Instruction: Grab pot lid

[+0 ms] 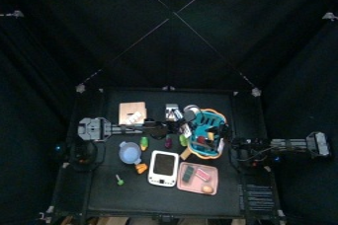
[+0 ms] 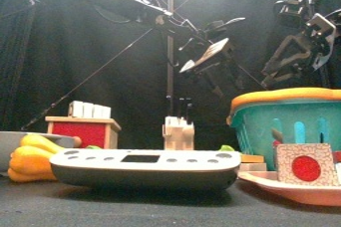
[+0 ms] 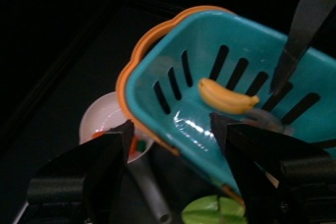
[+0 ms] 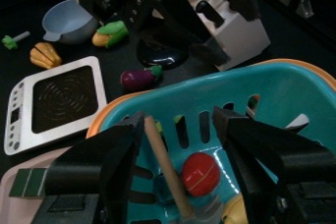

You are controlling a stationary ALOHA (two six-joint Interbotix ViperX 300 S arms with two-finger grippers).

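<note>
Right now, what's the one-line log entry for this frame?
left claw: open, by teal basket | right claw: open, over teal basket | banana in teal basket | nothing held

Not seeing any readable text, brand, number or sign anywhere in these shots. The white toy stove up front is showing a dark display strip with nothing legible on it, and the little white card with the red picture (image 2: 305, 162) is only showing a blob, no letters I can make out.
</note>
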